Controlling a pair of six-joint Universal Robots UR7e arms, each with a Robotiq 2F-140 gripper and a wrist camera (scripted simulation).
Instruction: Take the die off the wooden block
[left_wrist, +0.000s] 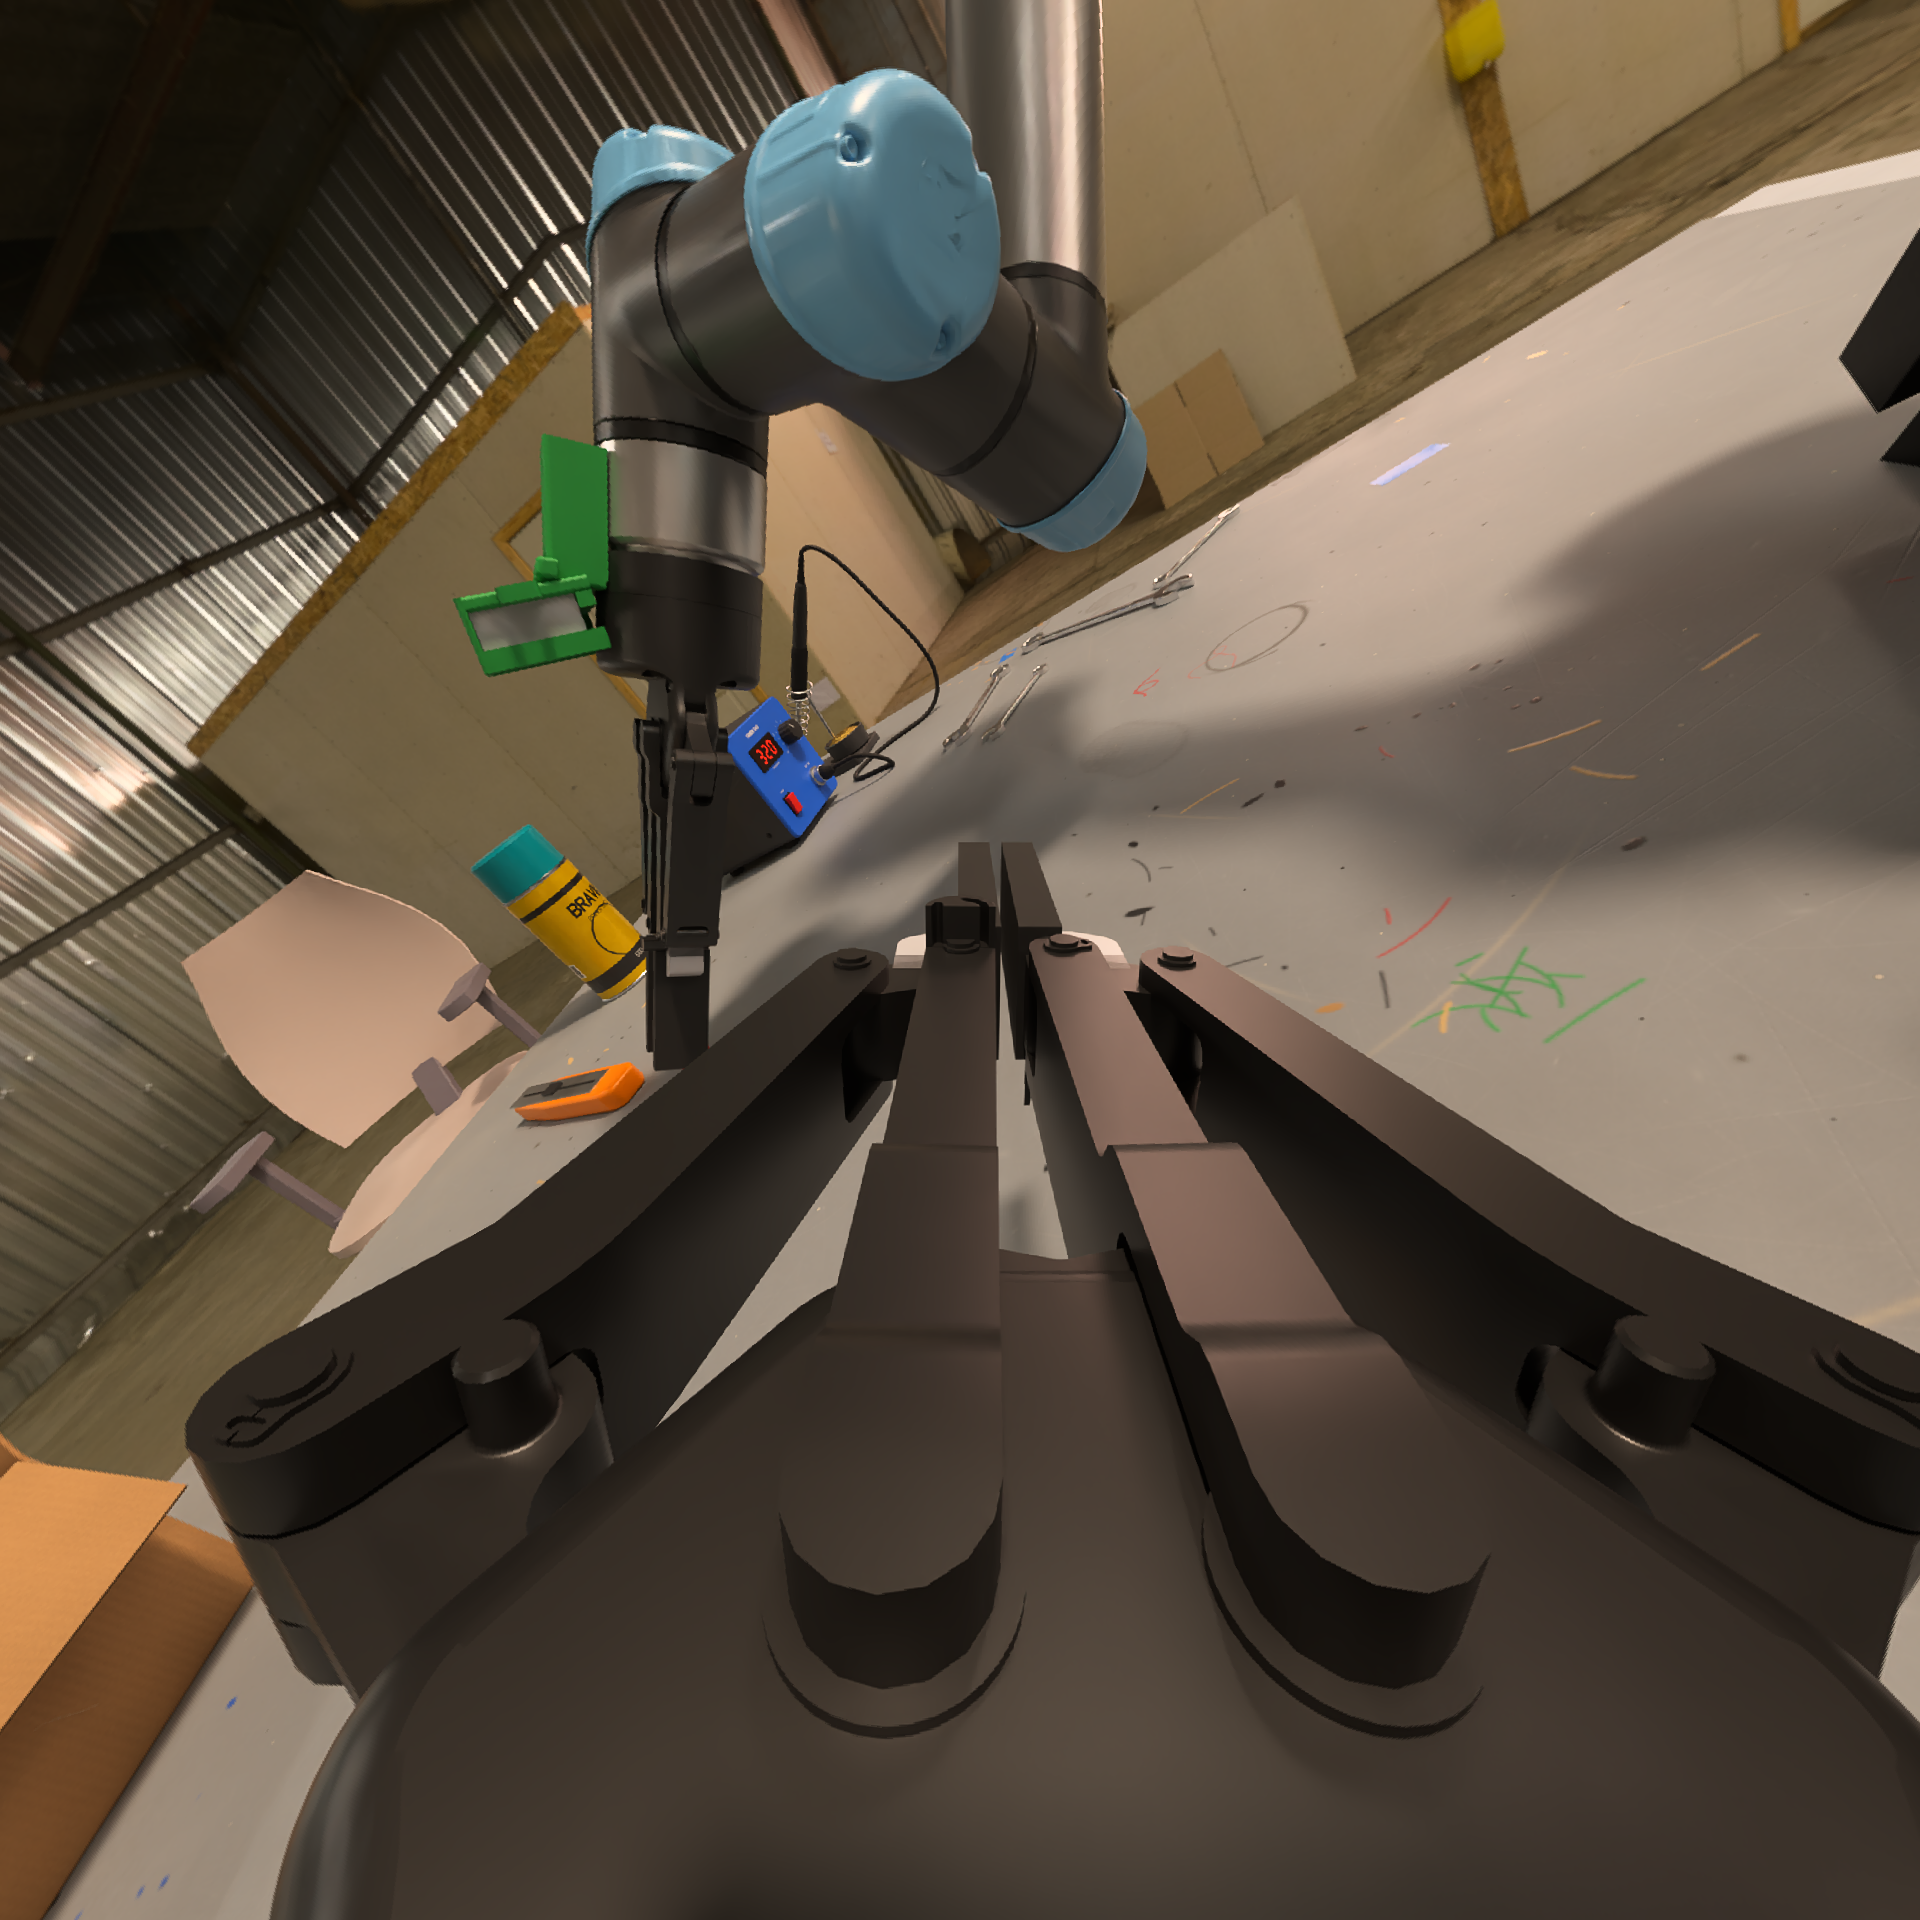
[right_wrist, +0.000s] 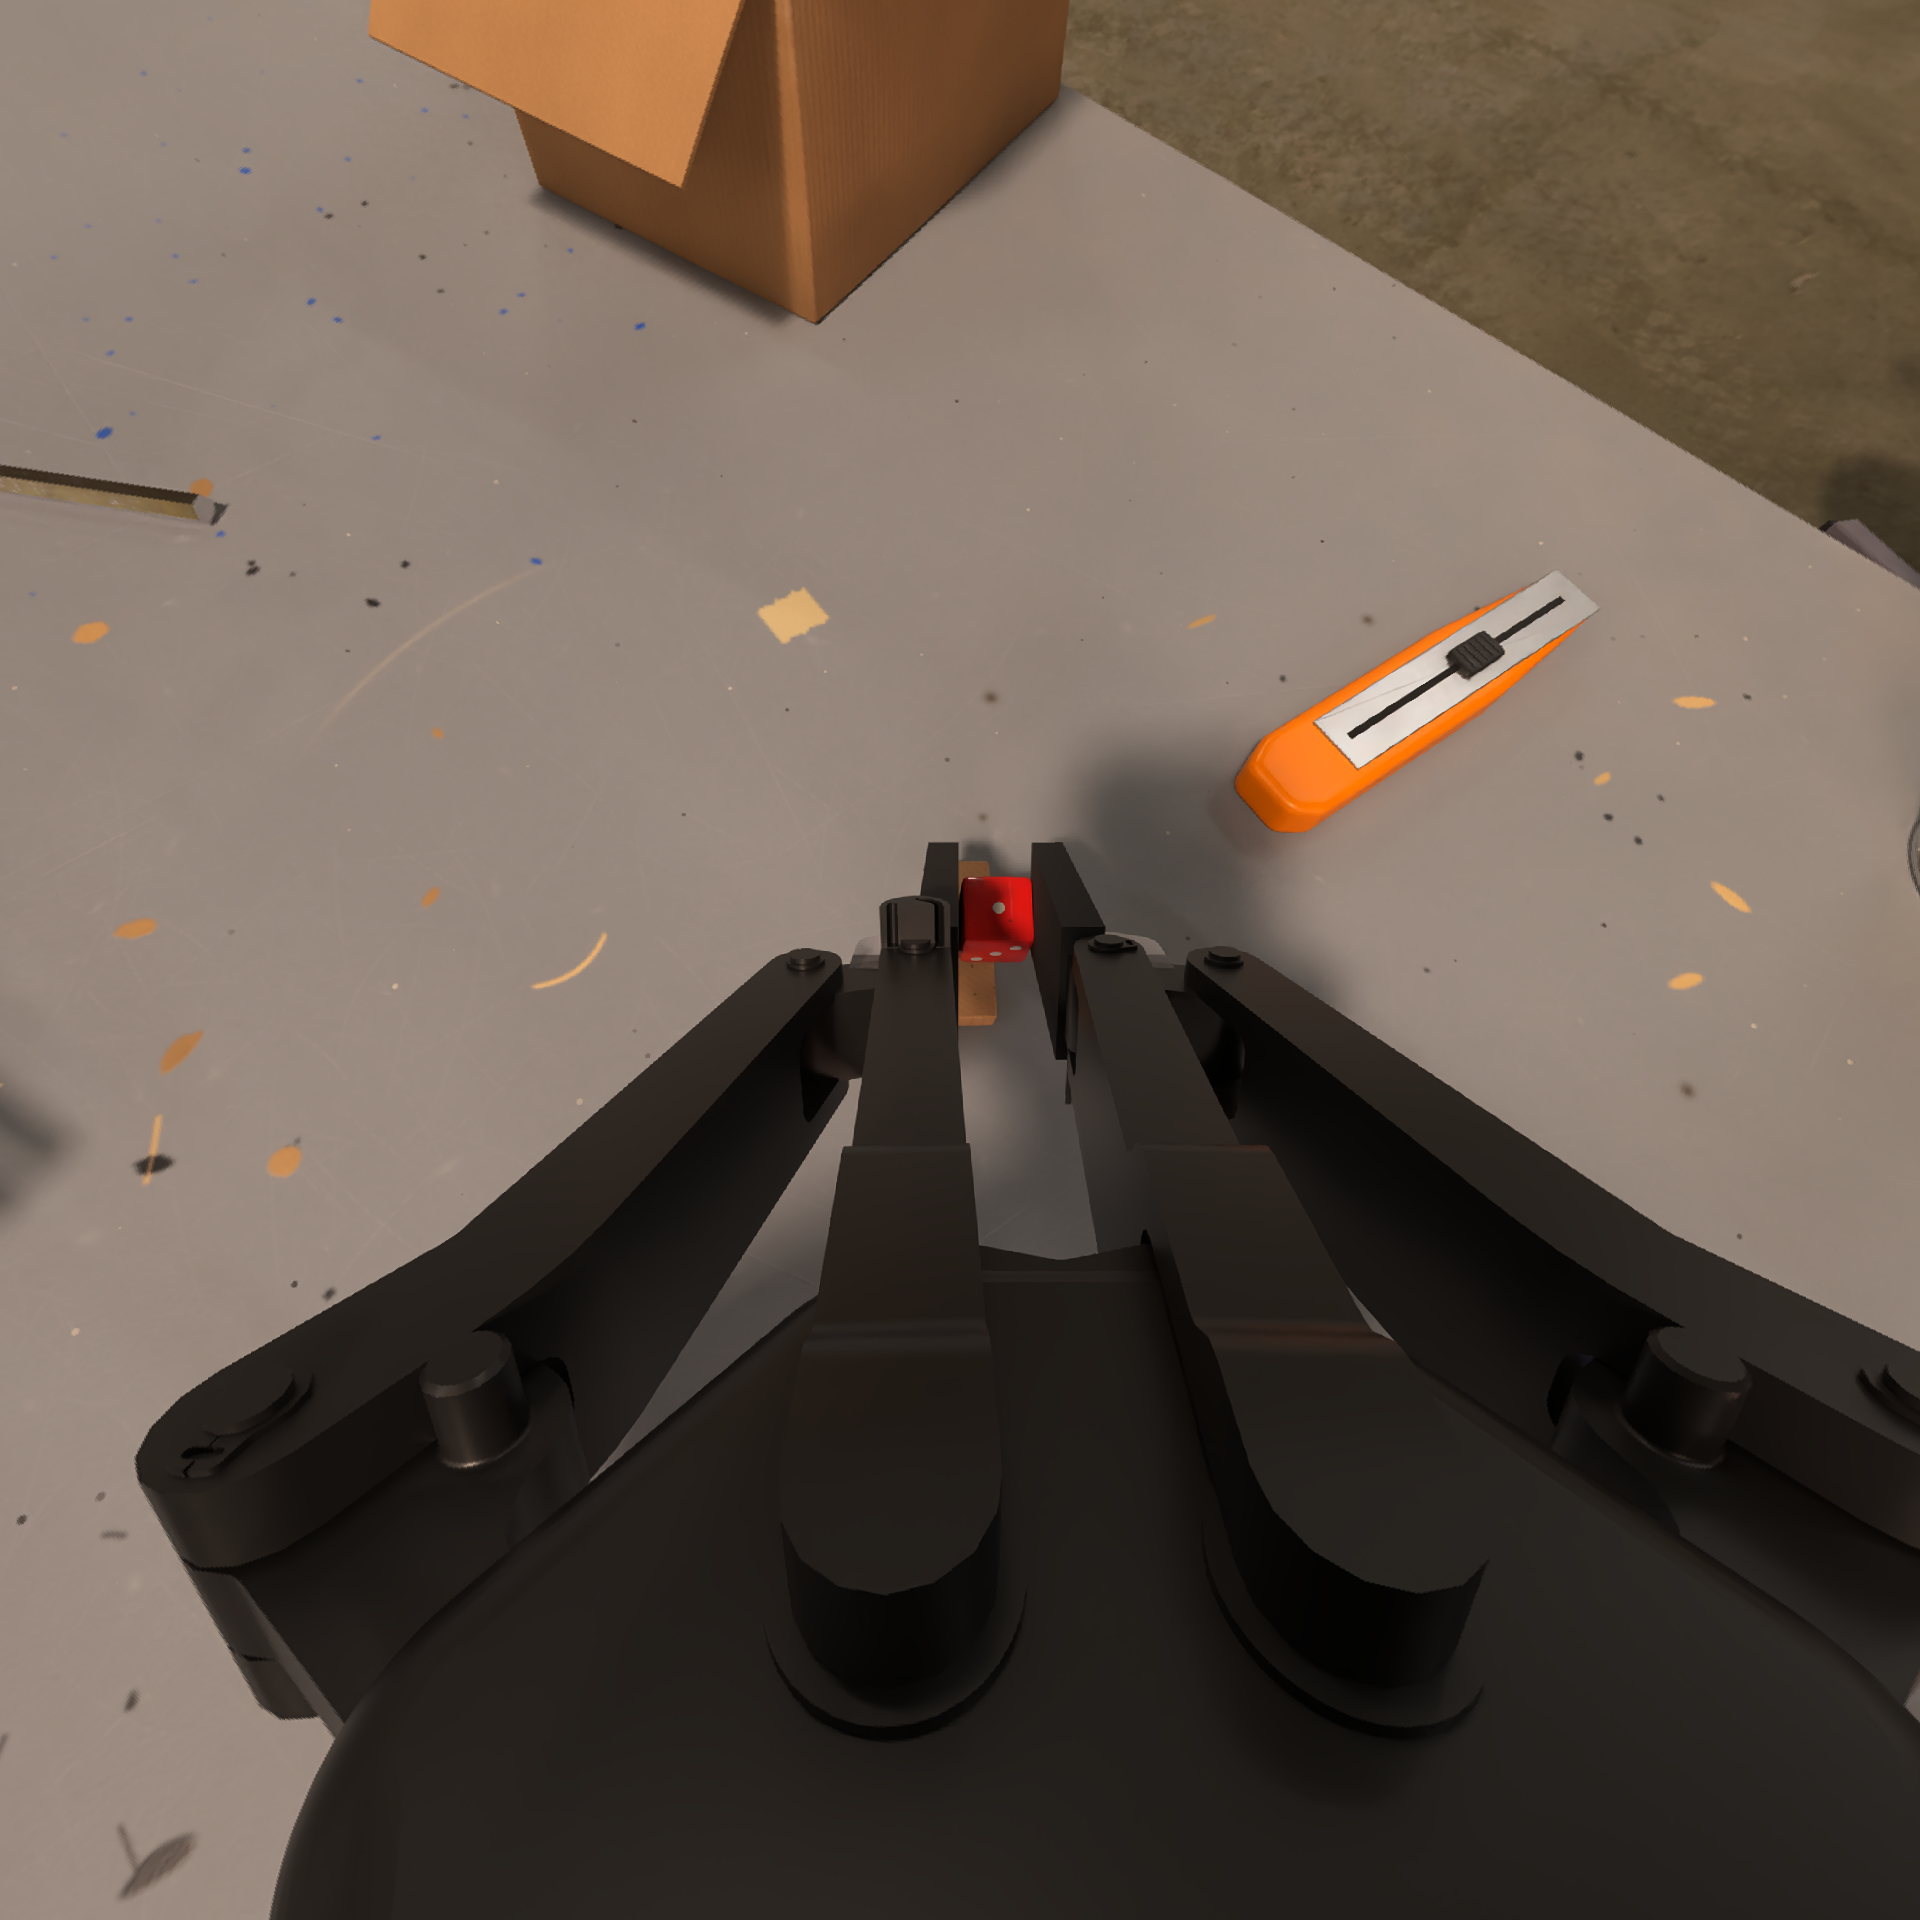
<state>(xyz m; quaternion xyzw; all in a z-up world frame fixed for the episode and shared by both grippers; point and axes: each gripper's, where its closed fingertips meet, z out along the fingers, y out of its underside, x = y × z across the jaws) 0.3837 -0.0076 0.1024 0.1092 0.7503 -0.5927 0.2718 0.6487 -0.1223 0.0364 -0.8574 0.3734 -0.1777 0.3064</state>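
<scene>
right end effector (right_wrist: 995, 914) gripping red die (right_wrist: 995, 916), white pips, on wooden block (right_wrist: 977, 997)

Red die (right_wrist: 995, 916) with white dots, tan wooden block (right_wrist: 977, 1000) — an orange cutter (right_wrist: 1413, 707) with grey slider strip, a brown cardboard box (right_wrist: 769, 135) — all on the grey, paint-flecked desk (right_wrist: 520, 727).

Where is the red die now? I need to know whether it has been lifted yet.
In the right wrist view, the red die sits between the right tool's fingers, above the wooden block; whether it still rests on the block is unclear.
</scene>
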